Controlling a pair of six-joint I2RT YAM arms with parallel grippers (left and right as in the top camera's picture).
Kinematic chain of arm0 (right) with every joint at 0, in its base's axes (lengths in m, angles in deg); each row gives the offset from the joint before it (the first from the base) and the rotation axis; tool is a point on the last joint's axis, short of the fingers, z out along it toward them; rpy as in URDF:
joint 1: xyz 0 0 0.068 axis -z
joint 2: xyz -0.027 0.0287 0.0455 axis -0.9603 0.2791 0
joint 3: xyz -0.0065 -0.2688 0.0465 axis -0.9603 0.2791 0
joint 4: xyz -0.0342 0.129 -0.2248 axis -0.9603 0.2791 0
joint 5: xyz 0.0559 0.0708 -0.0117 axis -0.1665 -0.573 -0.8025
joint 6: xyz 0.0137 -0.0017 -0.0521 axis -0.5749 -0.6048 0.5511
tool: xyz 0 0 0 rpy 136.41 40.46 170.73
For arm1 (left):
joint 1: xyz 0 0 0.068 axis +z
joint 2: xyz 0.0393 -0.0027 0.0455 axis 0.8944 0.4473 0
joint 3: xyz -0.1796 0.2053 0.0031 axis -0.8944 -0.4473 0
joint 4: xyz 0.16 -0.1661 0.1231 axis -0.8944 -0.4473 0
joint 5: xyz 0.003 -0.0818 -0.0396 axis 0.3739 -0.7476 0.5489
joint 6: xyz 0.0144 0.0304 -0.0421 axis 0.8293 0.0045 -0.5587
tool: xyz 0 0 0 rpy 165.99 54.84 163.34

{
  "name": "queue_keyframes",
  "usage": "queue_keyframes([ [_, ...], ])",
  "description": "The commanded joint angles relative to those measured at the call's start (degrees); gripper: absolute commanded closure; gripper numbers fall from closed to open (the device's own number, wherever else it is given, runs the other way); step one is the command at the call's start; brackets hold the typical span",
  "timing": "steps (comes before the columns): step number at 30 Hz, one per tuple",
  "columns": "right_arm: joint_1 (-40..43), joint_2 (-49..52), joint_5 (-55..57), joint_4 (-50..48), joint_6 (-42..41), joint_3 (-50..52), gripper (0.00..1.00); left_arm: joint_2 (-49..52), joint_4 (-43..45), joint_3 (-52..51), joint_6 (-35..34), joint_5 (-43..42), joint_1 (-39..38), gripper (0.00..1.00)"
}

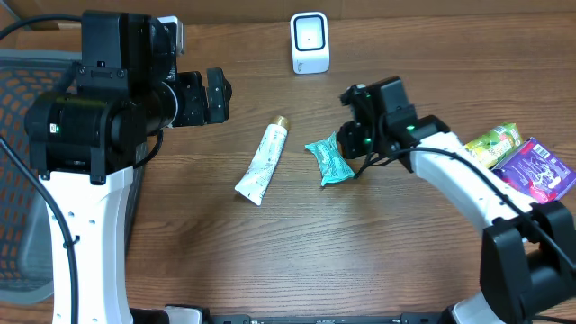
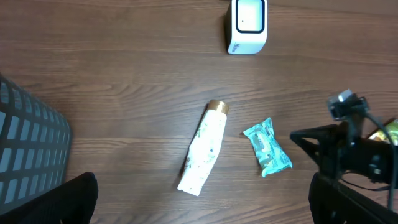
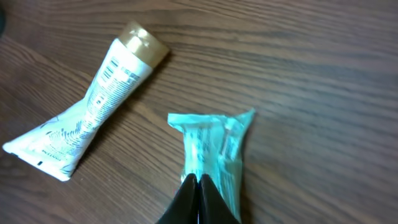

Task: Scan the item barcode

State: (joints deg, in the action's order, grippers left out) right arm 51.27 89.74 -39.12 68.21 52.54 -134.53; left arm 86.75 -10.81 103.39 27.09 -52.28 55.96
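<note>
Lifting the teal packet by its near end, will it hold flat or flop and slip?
The teal packet is a crinkled film wrapper with crimped ends, so it will probably sag from a pinch at one end. It looks flat, likely light, unlikely to roll. Glossy film may slip between the right gripper tips.

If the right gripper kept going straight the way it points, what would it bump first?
The teal packet: it lies beyond the closed tips of the right gripper, which are not touching it, though height is hard to judge.
</note>
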Motion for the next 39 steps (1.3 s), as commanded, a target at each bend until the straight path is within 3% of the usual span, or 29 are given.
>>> queue_keyframes([
  [1, -1.0, 2.7, 2.6, -1.2, 1.6, -0.1, 0.96, 0.3, 0.1, 0.5, 1.1, 0.2, -0.1, 0.00],
  [21, -2.4, 14.4, 0.5, 1.2, 14.8, -0.1, 0.96, 0.3, 0.1, 0.5, 1.1, 0.2, -0.1, 0.00],
  [23, -2.4, 16.3, 2.3, 1.3, 14.8, -0.1, 0.87, 0.3, 0.1, 0.5, 1.1, 0.2, -0.1, 0.00],
  [25, -2.4, 17.5, 4.2, 1.4, 14.4, -0.1, 0.85, 0.3, 0.0, 0.5, 1.1, 0.2, -0.1, 0.00],
  [26, -2.4, 17.7, 5.6, 1.7, 14.3, -0.1, 0.78, 0.3, 0.1, 0.5, 1.1, 0.2, -0.1, 0.01],
  [28, -2.4, 17.7, 9.9, 2.0, 12.5, -0.1, 0.39, 0.3, 0.1, 0.5, 1.1, 0.2, -0.1, 0.00],
  [29, -2.4, 17.7, 12.0, 2.3, 11.3, -0.3, 0.26, 0.3, 0.1, 0.5, 1.1, 0.2, -0.1, 0.00],
  [30, -2.4, 17.7, 13.7, 2.9, 10.8, -0.5, 0.20, 0.3, 0.1, 0.5, 1.1, 0.2, -0.1, 0.00],
  [36, -2.2, 17.6, 14.8, 5.6, 10.7, -2.3, 0.01, 0.3, 0.1, 0.5, 1.1, 0.2, -0.1, 0.00],
  [39, -2.2, 17.1, 14.8, 7.5, 10.1, -5.2, 0.00, 0.3, 0.1, 0.5, 1.1, 0.2, -0.1, 0.00],
])
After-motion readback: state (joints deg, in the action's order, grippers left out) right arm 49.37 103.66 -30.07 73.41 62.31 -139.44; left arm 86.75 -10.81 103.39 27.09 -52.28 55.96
